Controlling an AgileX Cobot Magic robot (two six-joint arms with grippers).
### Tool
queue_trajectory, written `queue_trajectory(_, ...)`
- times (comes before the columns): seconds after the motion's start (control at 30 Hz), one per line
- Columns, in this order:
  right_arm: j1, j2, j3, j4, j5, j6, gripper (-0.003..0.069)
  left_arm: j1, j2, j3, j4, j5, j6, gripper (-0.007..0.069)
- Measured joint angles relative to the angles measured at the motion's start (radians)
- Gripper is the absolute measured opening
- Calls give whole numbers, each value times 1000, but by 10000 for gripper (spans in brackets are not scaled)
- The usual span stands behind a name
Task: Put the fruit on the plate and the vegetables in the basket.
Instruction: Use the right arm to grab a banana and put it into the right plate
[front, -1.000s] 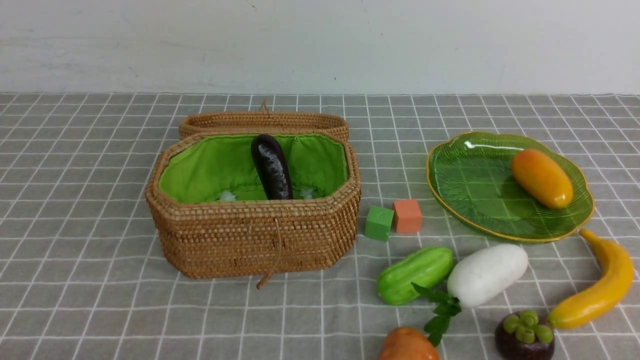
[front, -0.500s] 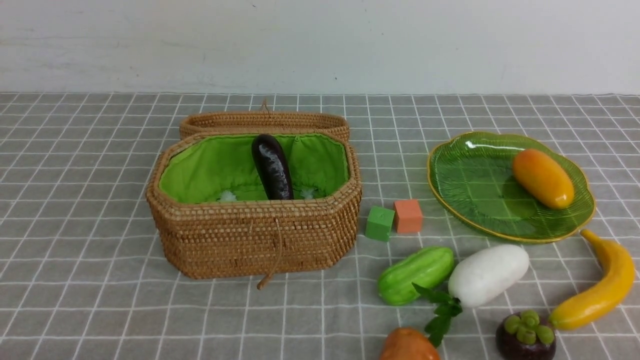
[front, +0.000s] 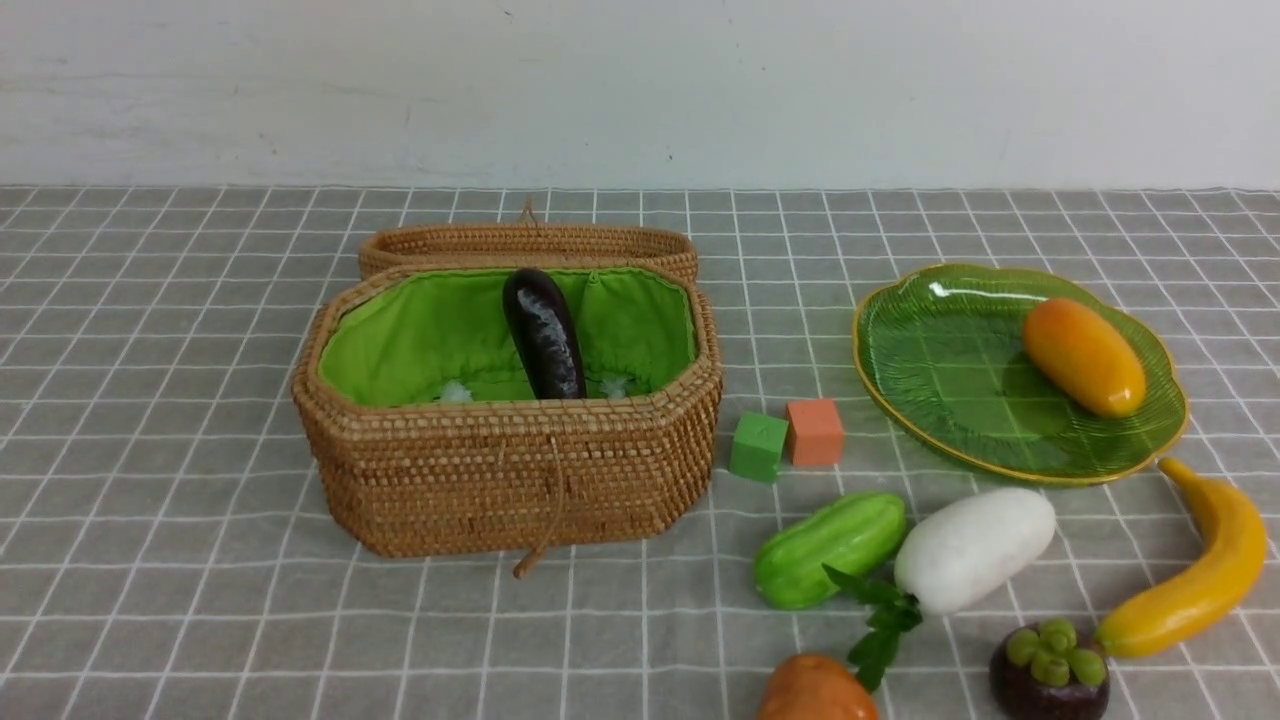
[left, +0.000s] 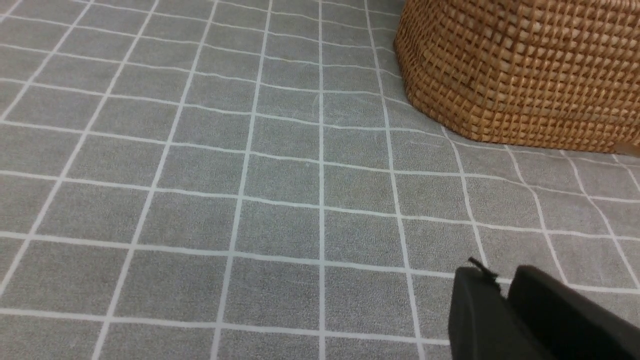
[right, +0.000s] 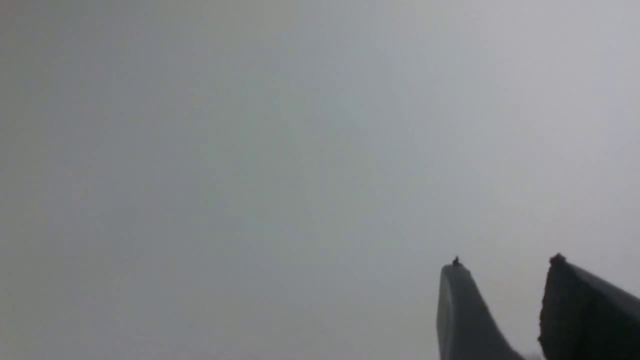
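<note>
Nothing on the bench (front: 150, 450) has moved; eggplant (front: 543, 335) in the basket (front: 505, 480), mango (front: 1083, 356) on the plate (front: 930, 370) near the right edge; left fingers (left: 475, 320) nearly together, right fingers (right: 457, 315) parted, both empty; the right arm is moving.

a staged test table: grey checked cloth (front: 200, 500), bare white wall (front: 640, 80).

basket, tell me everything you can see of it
The basket is an oblong brown woven rattan box, standing upright on the grey checked cloth with its lid folded back behind. A bright green lining shows inside, an eggplant leans in it, and a cord loop hangs down its front.
</note>
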Motion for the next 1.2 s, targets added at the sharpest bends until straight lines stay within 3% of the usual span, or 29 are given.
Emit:
queue_trajectory(0.1, 0, 197, -77, -93, 252, -72, 242, 0, 0, 0, 0, 0, 0, 94)
queue_trajectory(0.3, 0, 418, -78, -68, 374, -72, 242, 0, 0, 0, 0, 0, 0, 101)
queue_trajectory(0.43, 0, 625, -78, -37, 452, 15, 258, 0, 0, 0, 0, 0, 0, 103)
queue_trajectory(0.63, -62, 921, -108, -71, 454, 203, 373, 0, 0, 0, 0, 0, 0, 103)
queue_trajectory(0.83, -136, 1186, -181, 1, 354, 194, 468, 0, 0, 0, 0, 0, 0, 103)
queue_trajectory(1.0, -136, 1316, -197, 74, 245, 162, 465, 0, 0, 0, 0, 0, 0, 110)
queue_trajectory(1.2, -136, 1441, -198, 122, 210, 107, 337, 0, 0, 0, 0, 0, 0, 113)
